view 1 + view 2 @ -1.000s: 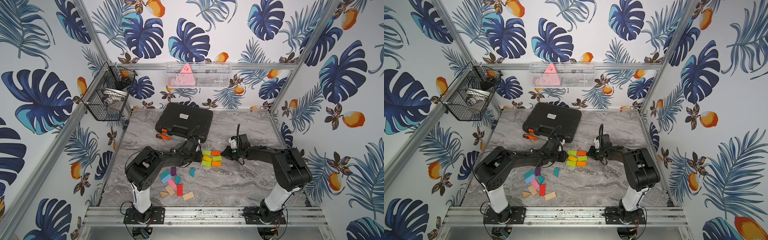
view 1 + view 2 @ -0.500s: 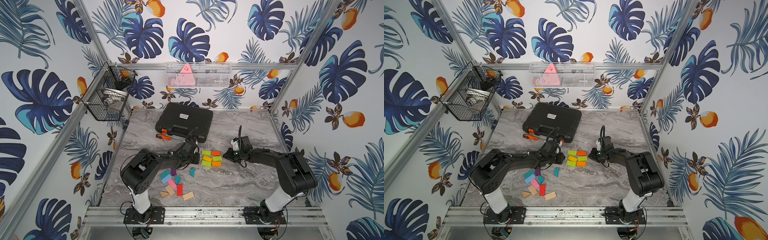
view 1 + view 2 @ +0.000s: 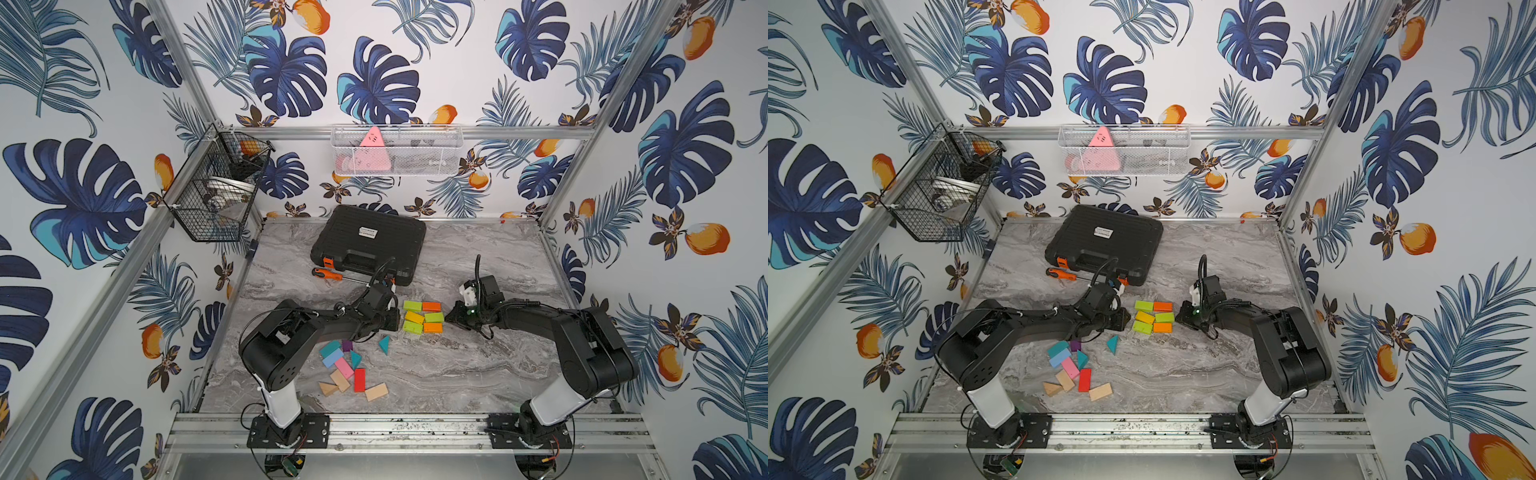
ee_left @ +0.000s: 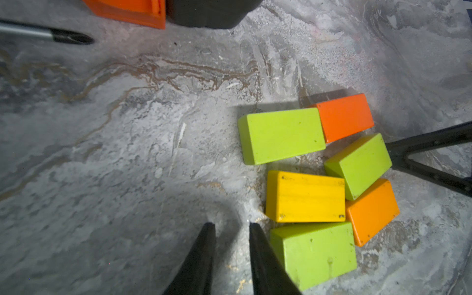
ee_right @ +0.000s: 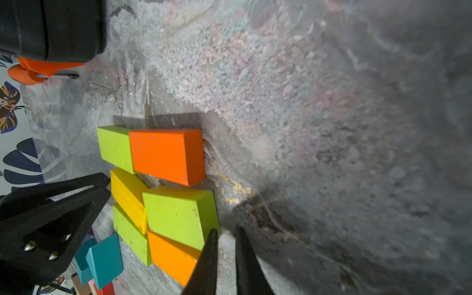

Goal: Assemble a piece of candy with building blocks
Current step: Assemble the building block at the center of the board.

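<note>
Six painted wooden bricks (3 green, 2 orange, 1 yellow) sit between the left gripper, slightly open, and the right gripper, nearly closed. Both empty.

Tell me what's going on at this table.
Block assembly is under way. Six green, orange and yellow bricks lie grouped in two columns mid-table, flanked by the left gripper, slightly parted, and the right gripper, nearly closed. Neither holds anything; they seem to be nudging the group together. The other blocks lie loose nearer the front edge.
</note>
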`<state>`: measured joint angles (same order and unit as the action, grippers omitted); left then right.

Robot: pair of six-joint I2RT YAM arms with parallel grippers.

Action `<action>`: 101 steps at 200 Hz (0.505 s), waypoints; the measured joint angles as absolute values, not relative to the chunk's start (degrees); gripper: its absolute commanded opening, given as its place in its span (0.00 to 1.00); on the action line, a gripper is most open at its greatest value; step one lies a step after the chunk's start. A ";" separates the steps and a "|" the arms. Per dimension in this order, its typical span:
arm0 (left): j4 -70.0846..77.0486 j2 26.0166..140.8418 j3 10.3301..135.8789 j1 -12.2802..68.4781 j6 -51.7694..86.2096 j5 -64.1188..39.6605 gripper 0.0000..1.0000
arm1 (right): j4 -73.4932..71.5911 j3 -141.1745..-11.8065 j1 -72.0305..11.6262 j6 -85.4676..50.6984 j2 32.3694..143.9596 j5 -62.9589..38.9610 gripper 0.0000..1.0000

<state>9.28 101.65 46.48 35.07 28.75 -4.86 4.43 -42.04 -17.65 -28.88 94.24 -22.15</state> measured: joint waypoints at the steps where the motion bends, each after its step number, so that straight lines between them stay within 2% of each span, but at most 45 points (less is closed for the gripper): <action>1: 9.28 101.65 46.48 35.07 28.75 -4.84 0.30 | 4.43 -42.04 -17.65 -28.88 94.24 -22.15 0.17; 101: 10.81 101.60 45.71 35.59 28.75 -4.56 0.30 | 3.90 -42.15 -18.26 -28.86 95.24 -24.88 0.16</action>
<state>10.81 101.60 45.71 35.59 28.75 -4.56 3.90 -42.15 -18.26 -28.86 95.24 -24.88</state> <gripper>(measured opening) 0.300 0.162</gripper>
